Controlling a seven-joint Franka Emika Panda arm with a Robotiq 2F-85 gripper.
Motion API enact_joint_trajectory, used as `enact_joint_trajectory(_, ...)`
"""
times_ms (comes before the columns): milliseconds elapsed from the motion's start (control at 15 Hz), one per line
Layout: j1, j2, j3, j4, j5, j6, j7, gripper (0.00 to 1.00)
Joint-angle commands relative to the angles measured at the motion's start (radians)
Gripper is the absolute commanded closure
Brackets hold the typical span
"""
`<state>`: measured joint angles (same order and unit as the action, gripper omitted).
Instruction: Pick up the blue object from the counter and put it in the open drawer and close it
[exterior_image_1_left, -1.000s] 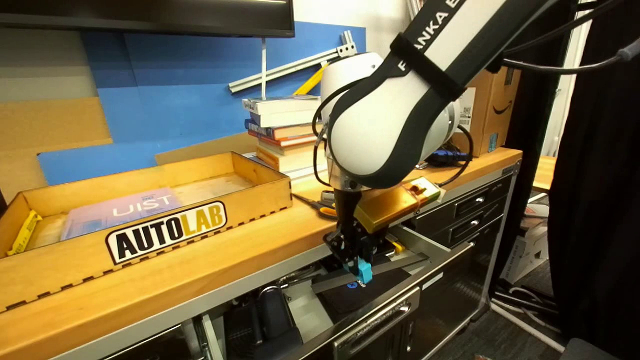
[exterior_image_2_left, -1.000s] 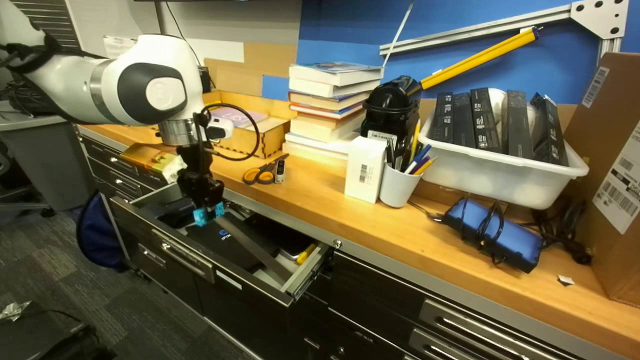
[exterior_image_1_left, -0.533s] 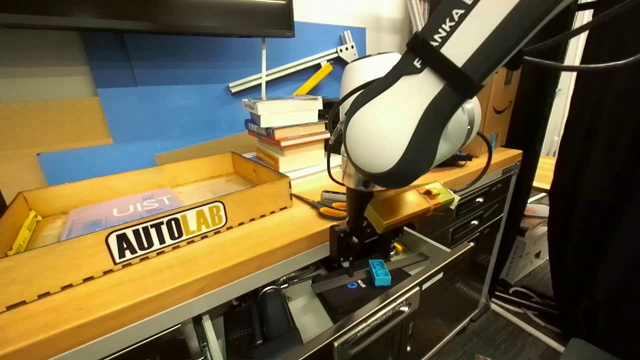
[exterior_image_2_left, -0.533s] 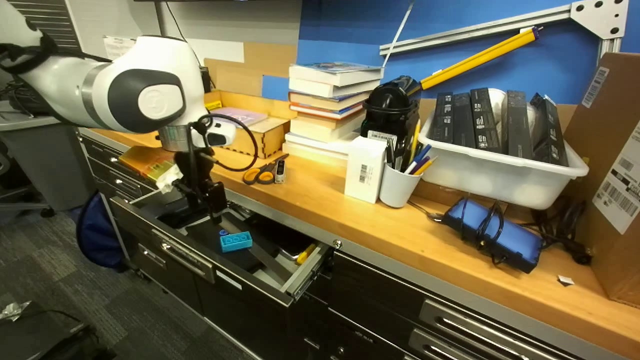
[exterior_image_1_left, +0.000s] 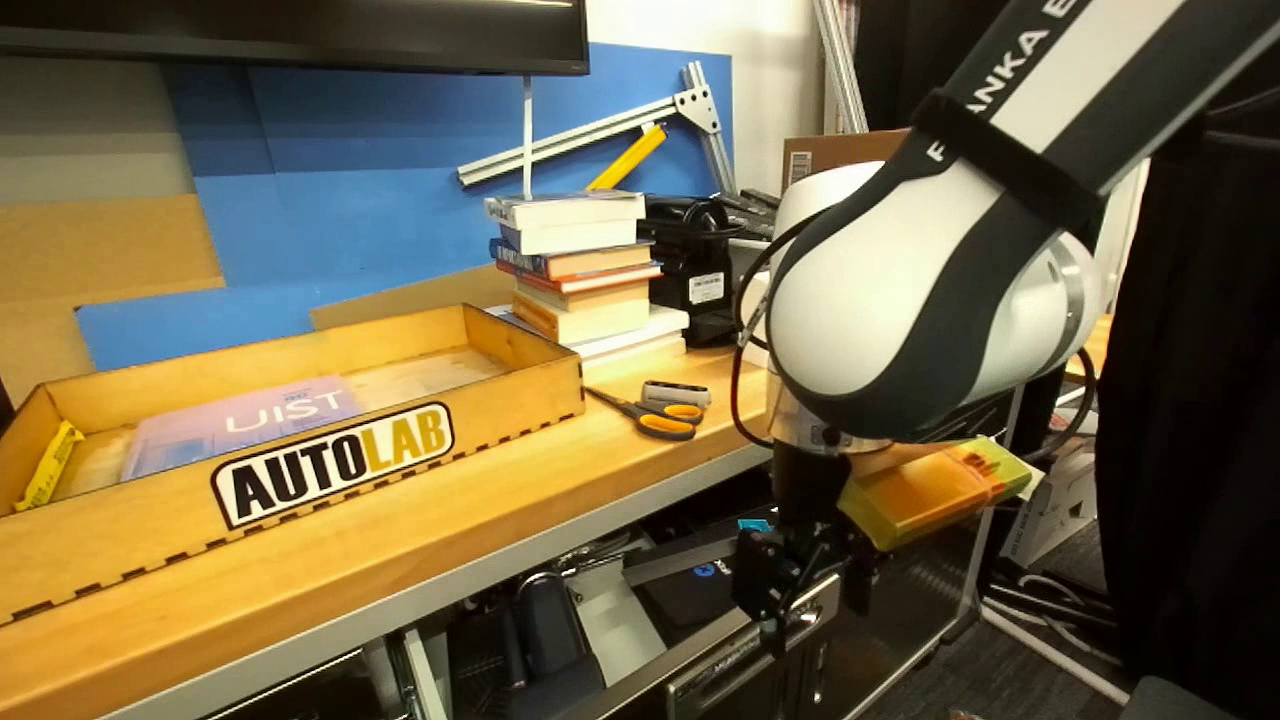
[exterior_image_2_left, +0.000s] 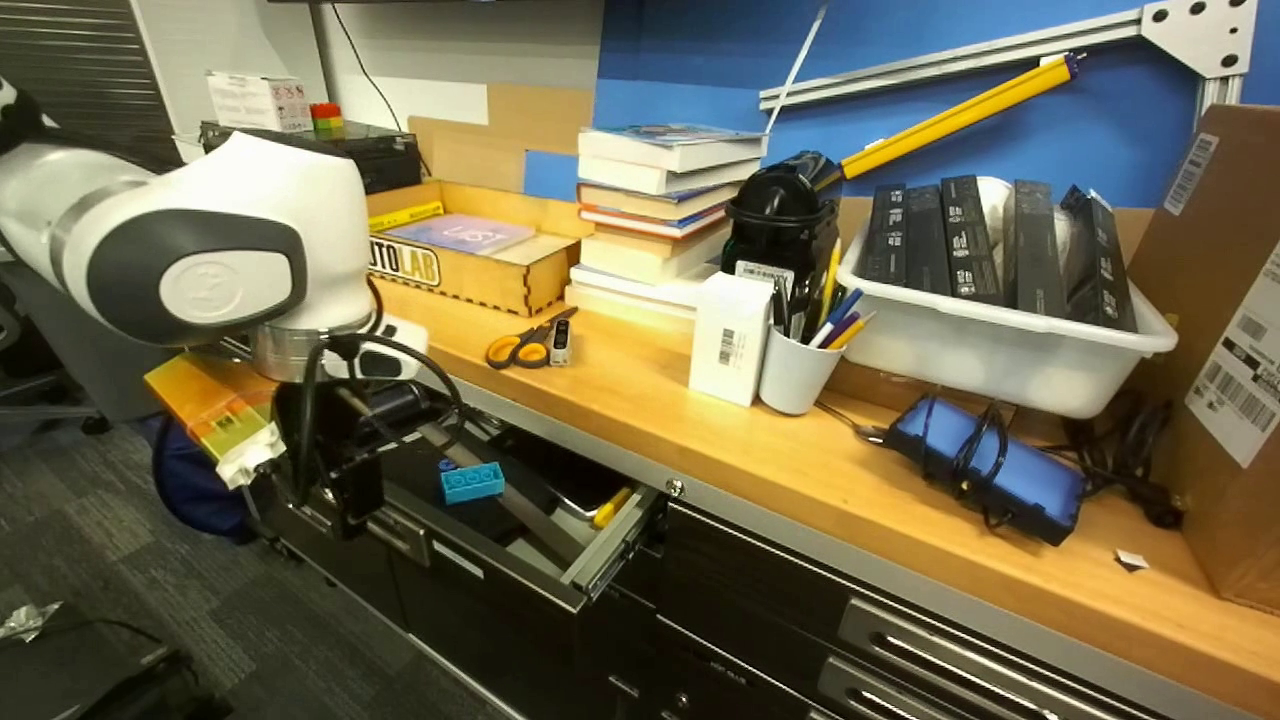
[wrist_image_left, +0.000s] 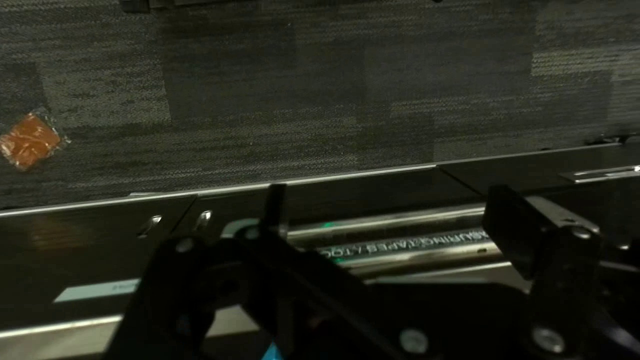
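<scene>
The gripper is held spread, with nothing pinched, just before the open drawer, near its handle. The blue block is found inside, to the counter side of the gripper, its long axis set oblique to the handle's. A push counterward is probably needed.

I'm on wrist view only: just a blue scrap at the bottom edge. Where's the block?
Observer: In an exterior view, the blue block lies inside the drawer, near a yellow item.

Operator: Is the end effector touching it?

Observer: No. An exterior view shows a gap between them.

Operator: OK. Drawer in or out?

Observer: Out. Both exterior views show it pulled out from under the counter.
</scene>
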<state>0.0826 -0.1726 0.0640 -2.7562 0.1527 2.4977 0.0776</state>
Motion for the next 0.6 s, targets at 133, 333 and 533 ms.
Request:
enact_joint_trajectory(133, -0.01, 0.027, -0.018, 0.0, 0.013, 0.032, -0.009, 0.0)
enact_joint_trajectory(333, -0.02, 0.09, -0.014, 0.026, -0.008, 0.105, 0.041, 0.0)
enact_joint_trajectory(533, -0.048, 0.134, -0.012, 0.055, -0.103, 0.209, 0.156, 0.0)
